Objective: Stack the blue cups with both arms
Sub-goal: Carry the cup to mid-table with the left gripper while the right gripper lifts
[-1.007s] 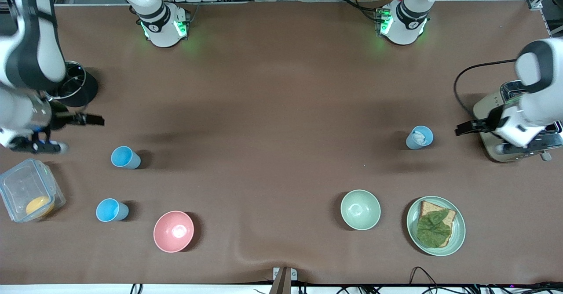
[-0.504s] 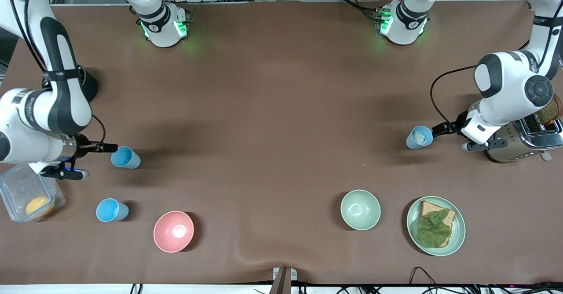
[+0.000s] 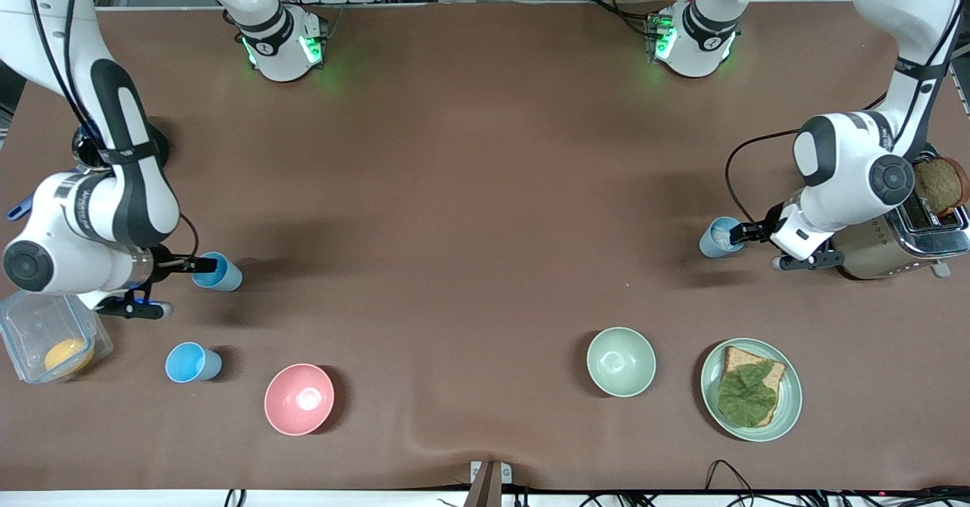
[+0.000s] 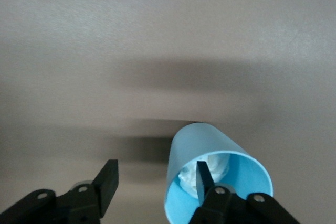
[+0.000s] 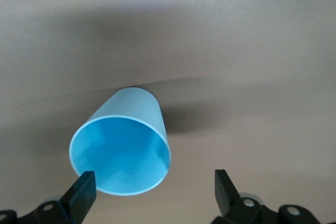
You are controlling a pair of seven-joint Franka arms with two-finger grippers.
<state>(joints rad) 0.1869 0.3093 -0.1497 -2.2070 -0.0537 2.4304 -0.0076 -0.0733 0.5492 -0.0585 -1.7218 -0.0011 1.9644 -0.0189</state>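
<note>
Both grippers at cups, jaws open, nothing gripped.

Left gripper (image 3: pixel 746 233) is at the pale blue cup (image 3: pixel 720 236) beside the toaster (image 3: pixel 902 238); jaws spread, one finger (image 4: pixel 202 178) inside the rim, the other outside, not closed. Right gripper (image 3: pixel 198 264) is at a sky-blue cup (image 3: pixel 216 272) toward the right arm's end of the counter (image 3: pixel 470 189); jaws wide, fingers either side of the rim. Second sky-blue cup (image 3: pixel 191 362) stands nearer the front camera, near the pink bowl (image 3: pixel 298 399).

Three small tapered blue plastic cups stand upright — two sky-blue (image 3: pixel 218 272) (image 3: pixel 192 362) toward the right arm's end, one paler, whitish-inside (image 3: pixel 718 237) toward the left arm's.
</note>
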